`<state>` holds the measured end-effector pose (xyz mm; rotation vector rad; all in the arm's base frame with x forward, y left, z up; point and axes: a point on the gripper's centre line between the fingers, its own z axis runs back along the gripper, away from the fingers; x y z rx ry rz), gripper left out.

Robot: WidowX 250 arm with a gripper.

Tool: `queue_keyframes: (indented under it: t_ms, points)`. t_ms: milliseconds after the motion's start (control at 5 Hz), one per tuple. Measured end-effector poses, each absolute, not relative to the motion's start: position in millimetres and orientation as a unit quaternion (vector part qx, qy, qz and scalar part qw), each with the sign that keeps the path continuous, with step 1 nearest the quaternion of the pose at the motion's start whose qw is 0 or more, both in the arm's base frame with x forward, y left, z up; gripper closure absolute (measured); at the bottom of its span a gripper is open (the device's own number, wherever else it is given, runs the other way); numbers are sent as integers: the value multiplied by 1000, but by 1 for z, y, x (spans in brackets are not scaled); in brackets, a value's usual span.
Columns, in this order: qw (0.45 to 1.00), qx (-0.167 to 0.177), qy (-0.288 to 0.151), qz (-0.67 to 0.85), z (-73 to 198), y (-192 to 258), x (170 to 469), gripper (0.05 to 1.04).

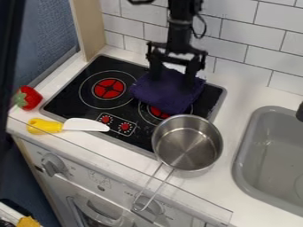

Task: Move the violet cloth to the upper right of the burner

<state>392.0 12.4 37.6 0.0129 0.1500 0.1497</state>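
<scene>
Violet cloth (168, 93) overlaps upper part of right burner (158, 113); gripper (174, 80) spread apart at cloth. Probably nearly done.

1 fixed camera looks down at a slant from above the front of a toy kitchen counter (237, 106), facing the tiled wall (257, 48) behind — close enough to frame the stove top (68, 102) with its 2 burners (109, 88), part of the sink (239, 164) at right and the oven front (83, 177) below.
</scene>
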Motion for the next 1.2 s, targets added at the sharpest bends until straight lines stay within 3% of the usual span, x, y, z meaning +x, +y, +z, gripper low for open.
queue_keyframes:
  t_ms: [400, 600, 800, 1000, 1200]
  points:
    - [995, -31, 39, 87, 87, 22, 389, 85]
    - [991, 18, 62, 118, 82, 39, 366, 85]
    - [989, 74, 111, 66, 77, 55, 346, 85]
    - [984, 90, 153, 16, 71, 70, 309, 85]
    - [989, 67, 131, 15, 90, 99, 280, 85]
